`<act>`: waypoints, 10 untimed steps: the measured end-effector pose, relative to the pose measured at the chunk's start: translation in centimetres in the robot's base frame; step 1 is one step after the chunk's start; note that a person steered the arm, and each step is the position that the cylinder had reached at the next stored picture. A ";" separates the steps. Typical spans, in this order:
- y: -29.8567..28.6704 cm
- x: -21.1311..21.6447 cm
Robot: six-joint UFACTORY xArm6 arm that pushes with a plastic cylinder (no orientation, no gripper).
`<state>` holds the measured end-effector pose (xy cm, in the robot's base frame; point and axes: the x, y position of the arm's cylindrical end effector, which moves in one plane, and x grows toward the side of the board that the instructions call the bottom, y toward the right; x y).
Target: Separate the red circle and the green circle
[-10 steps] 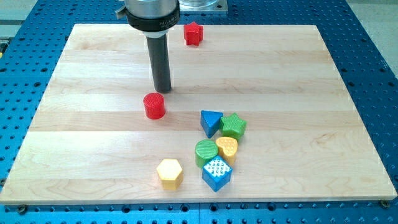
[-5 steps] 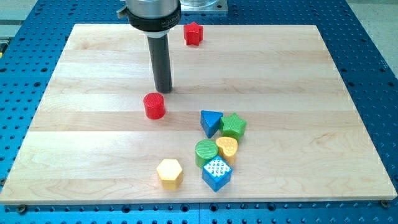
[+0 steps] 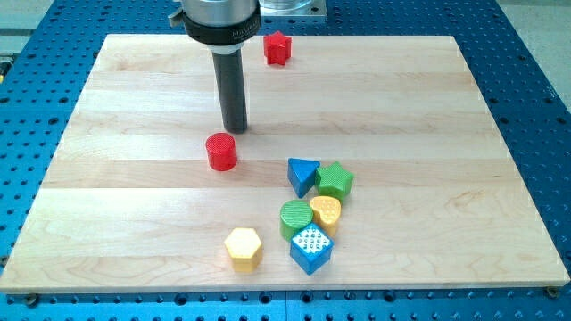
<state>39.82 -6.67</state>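
The end effector is a plain dark rod with no jaws to spread or press together, and it pinches nothing. My tip [image 3: 234, 130] stands on the wooden bench [image 3: 134, 89] just toward the view's top and slightly to the view's right of the red circle [image 3: 221, 152]; a narrow strip of bare wood seems to separate them, though I cannot be sure they are not touching.

Taking the red circle as the landmark: the green circle [image 3: 295, 218] lies well apart from it, toward the view's bottom right. The green circle sits in a tight cluster, touching the yellow heart [image 3: 326, 211] on its right and the blue cube with white dots [image 3: 310, 249] below it. Above those, closer to the red circle, the blue triangle [image 3: 302, 175] rests against the green star [image 3: 335, 180]. A yellow hexagon [image 3: 243, 247] sits toward the view's bottom from the red circle, apart from the cluster. A red star [image 3: 277, 48] lies far toward the view's top, near the bench edge.
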 end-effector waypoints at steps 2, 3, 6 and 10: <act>0.2 0.0; 0.4 0.0; 1.0 0.0; 1.6 1.8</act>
